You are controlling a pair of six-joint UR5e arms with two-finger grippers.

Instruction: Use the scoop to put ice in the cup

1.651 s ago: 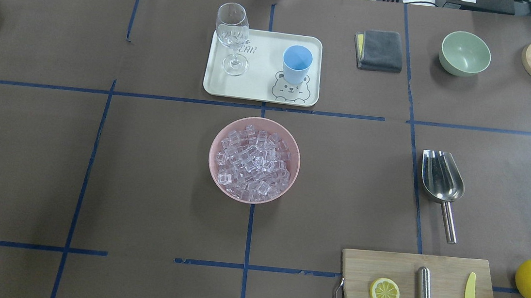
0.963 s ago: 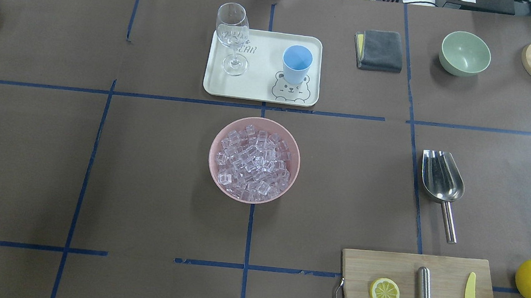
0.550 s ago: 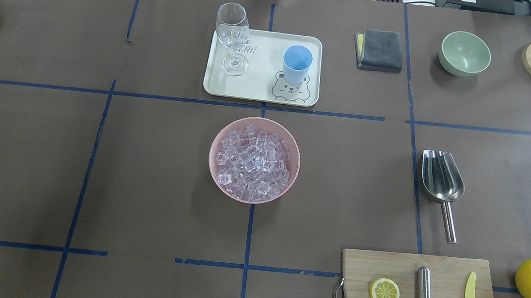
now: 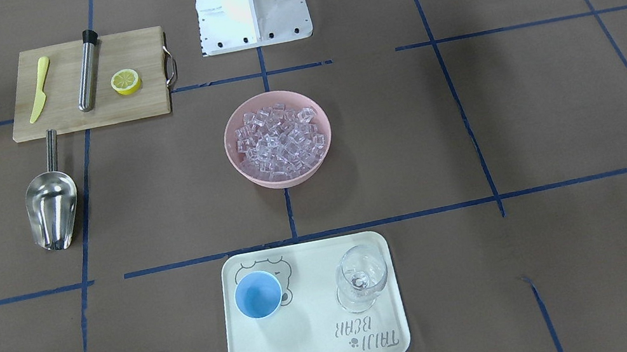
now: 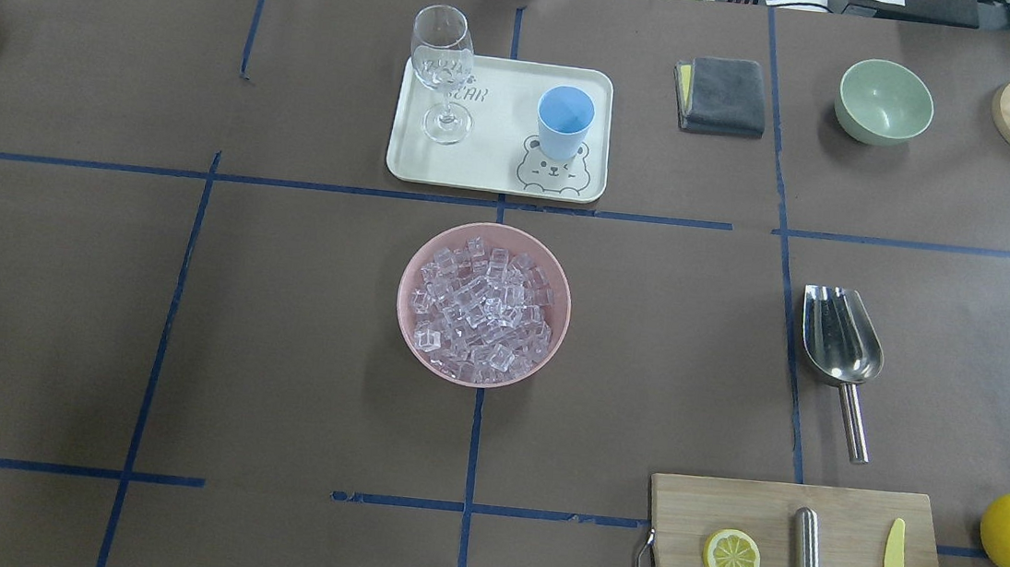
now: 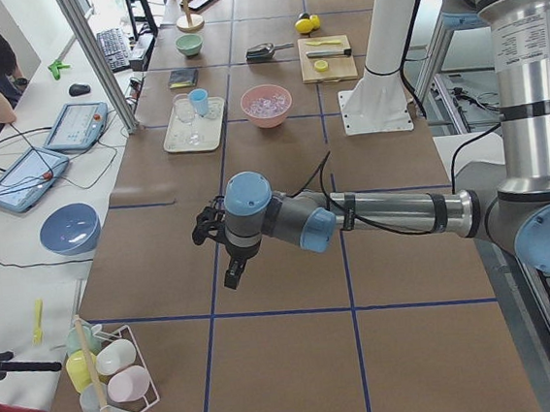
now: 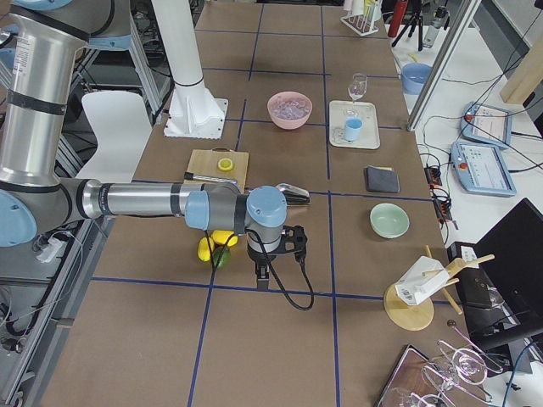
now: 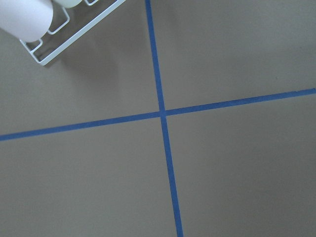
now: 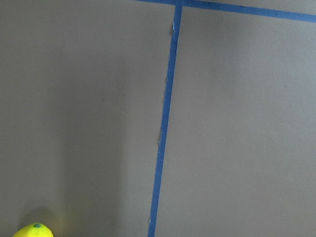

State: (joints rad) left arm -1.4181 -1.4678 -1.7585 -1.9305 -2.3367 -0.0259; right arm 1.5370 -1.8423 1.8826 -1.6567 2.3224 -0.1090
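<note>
Bright, even light; sharp pictures.
Soft shadows dull the surface [image 9: 74, 123] under the right pincer [image 7: 263, 273]; well away from it the scoop [image 5: 841, 339] shows mild glare.

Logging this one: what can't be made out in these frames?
- Left gripper and right gripper: only in the side views, small; both are open.
- Shiny stainless-steel scoop: partly hidden behind the right arm's wrist in the exterior right view.
- Yellow lemon: cut off by the right wrist view's bottom edge.
- White wire rack: cut off by the left wrist view's top edge.
</note>
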